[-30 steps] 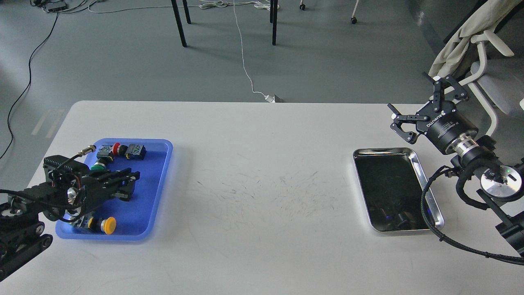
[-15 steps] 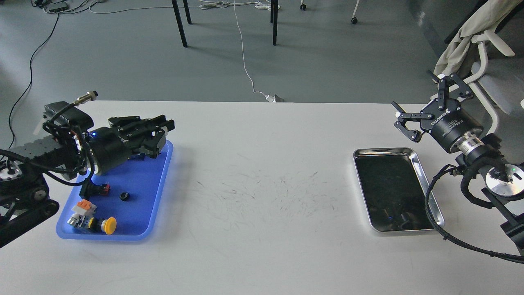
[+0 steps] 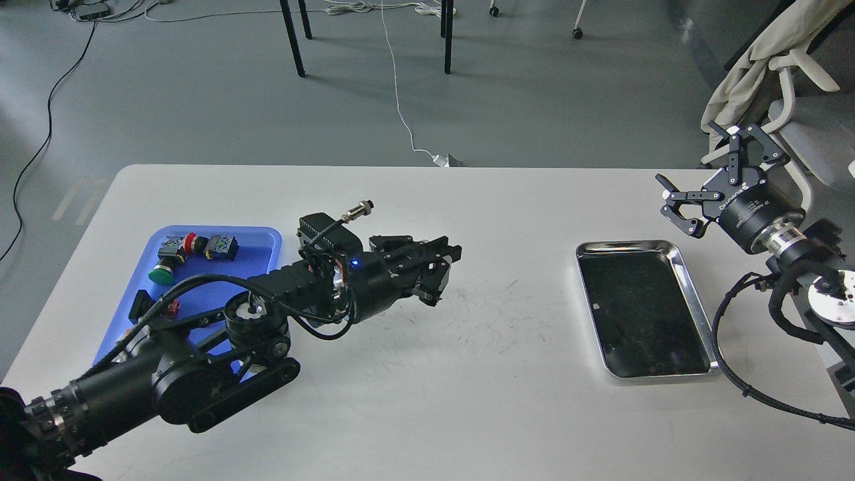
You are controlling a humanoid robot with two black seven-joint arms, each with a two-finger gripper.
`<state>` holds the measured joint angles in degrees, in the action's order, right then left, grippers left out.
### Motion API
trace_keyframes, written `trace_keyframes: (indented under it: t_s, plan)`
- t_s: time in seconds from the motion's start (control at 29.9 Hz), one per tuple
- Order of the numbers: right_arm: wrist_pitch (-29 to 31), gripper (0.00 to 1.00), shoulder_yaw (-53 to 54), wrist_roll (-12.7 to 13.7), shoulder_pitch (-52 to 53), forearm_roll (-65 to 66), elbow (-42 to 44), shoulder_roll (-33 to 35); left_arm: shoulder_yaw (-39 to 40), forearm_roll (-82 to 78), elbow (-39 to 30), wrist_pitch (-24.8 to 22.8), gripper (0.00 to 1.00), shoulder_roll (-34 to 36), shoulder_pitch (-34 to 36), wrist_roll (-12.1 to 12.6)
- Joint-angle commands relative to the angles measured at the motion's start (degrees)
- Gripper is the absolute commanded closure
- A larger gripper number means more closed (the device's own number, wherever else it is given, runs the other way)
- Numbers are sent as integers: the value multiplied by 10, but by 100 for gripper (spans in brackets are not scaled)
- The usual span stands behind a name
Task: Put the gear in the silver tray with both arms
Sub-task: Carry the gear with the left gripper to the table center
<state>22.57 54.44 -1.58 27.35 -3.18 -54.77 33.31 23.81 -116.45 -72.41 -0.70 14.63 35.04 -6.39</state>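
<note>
The silver tray [image 3: 691,294] lies empty on the right of the white table. My left arm reaches across the table's middle. Its gripper [image 3: 437,270] hovers well above the tabletop, well left of the silver tray. Its fingers are drawn together, and I cannot make out anything between them. My right gripper [image 3: 700,179] is open and empty. It is held in the air above the table's far right edge, just beyond the silver tray's far right corner. No gear shows anywhere; my left arm hides much of the blue tray.
A blue plastic tray [image 3: 264,235] at the left holds a green push button [image 3: 160,274], a red-capped switch [image 3: 190,241] and other small parts. A chair with a beige cloth [image 3: 748,73] stands past the right edge.
My left arm has risen out of the blue tray and swung right to the table's middle. My right gripper has drifted slightly right and stayed open.
</note>
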Motion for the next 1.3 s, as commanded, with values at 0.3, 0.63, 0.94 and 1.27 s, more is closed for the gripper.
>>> trace_keyframes:
  t_s: [0.3, 0.63, 0.94, 1.27]
  plan:
    - [-2, 1, -23, -1, 6, 0, 19, -2, -47, -79, 115, 28, 91, -146, -14, -3]
    - [-3, 1, -23, 0, 7, 0, 18, -1, -58, -85, 147, 41, 90, -146, -49, -3]
    - [-3, 1, -23, -1, 7, 0, 18, -7, -61, -85, 150, 49, 88, -146, -57, -5]
    - [-3, 1, -23, -1, 7, 0, 19, -9, -63, -85, 150, 48, 62, -146, -68, -6]
